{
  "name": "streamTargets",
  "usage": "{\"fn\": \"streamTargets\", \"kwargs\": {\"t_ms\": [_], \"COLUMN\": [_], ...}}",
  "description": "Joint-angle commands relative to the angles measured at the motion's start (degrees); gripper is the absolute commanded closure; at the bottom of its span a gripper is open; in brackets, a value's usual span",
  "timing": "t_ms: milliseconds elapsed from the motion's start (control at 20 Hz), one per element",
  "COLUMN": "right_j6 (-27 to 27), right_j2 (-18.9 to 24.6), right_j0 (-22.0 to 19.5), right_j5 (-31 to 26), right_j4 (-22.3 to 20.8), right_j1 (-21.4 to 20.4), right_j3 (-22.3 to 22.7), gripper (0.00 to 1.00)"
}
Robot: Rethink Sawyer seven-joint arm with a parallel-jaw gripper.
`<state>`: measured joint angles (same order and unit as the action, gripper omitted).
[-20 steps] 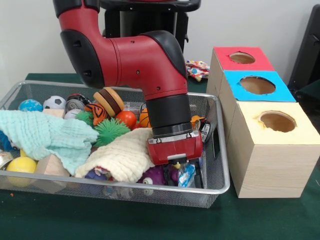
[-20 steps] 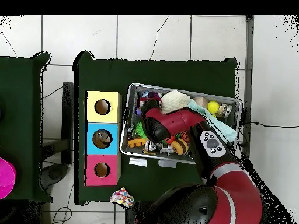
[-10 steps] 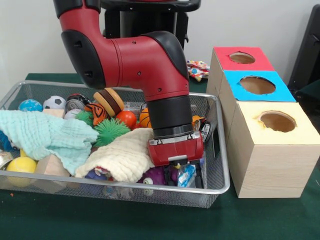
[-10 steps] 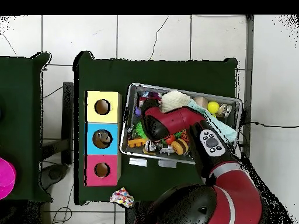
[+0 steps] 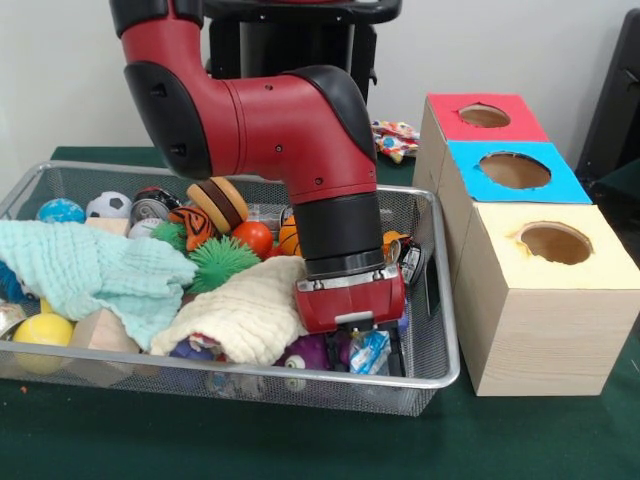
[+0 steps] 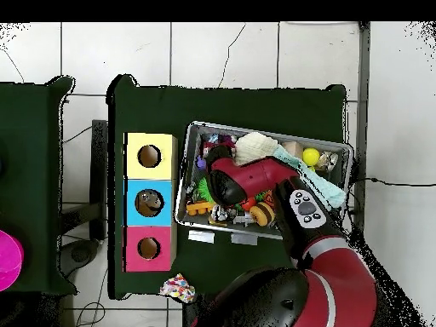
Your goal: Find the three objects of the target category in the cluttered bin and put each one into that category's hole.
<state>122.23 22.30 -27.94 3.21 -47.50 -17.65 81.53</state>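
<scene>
My gripper (image 5: 362,345) is down inside the wire bin (image 5: 442,300), at its front corner nearest the boxes. Its red head sits just above a purple toy (image 5: 310,350) and a blue-and-white wrapped item (image 5: 372,350). A cream cloth (image 5: 255,305) lies against the head's side. In the overhead view the arm (image 6: 255,179) covers the gripper. Three boxes with round holes stand beside the bin: red (image 5: 445,105), blue (image 5: 565,185) and yellow (image 5: 610,265).
The bin also holds a mint cloth (image 5: 90,270), a green spiky ball (image 5: 222,262), a burger toy (image 5: 218,200), a red ball (image 5: 253,237), a yellow ball (image 5: 42,330) and a soccer ball (image 5: 108,204). A colourful bundle (image 5: 395,138) lies on the table behind the bin.
The arm's upper links have edged slightly sideways. The gripper head stays at the same corner of the bin. Nothing in the bin has visibly moved.
</scene>
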Motion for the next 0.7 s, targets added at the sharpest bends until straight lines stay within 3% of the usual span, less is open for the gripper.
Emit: {"fn": "streamTargets", "kwargs": {"t_ms": [50,150,350,550,700], "right_j6": [2.2,1.0,0.3,0.7,1.8], "right_j2": [-6.7,-9.4,-10.7,-18.9,-17.3], "right_j0": [1.5,3.8,4.7,9.5,8.1], "right_j5": [5.8,7.3,8.8,17.3,15.9], "right_j4": [-3.1,-3.4,-3.1,4.7,3.8], "right_j1": [7.0,6.7,6.7,7.7,7.6], "right_j3": [-1.6,-2.4,-2.6,-3.0,-3.1], "gripper": [0.0,0.0,0.0,0.0,0.0]}}
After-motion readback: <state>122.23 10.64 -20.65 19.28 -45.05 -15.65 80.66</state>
